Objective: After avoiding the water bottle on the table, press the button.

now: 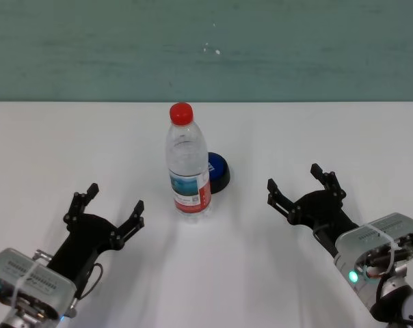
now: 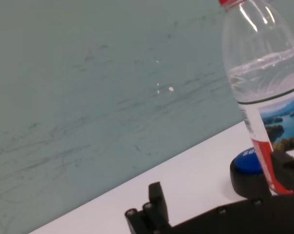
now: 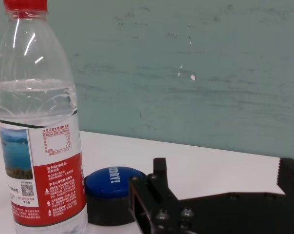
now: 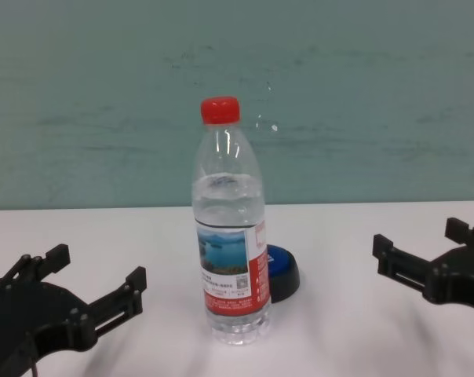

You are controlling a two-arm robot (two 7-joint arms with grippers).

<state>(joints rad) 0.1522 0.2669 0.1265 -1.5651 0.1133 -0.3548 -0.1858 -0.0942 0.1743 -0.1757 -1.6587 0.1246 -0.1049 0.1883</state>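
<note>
Button (image 1: 218, 171): blue dome on black base, sits on the white tabletop (image 1: 49, 143) near centre, untouched. Water bottle (image 1: 187, 164) stands upright, red cap on, just beside the button at its 8 o'clock, partly hiding it in the head view. Right end effector (image 1: 297, 184): at 4 o'clock from the button, well apart, fingers spread, holding nothing. Left end effector (image 1: 107, 202): at 8 o'clock from the bottle, fingers likewise spread, empty.
</note>
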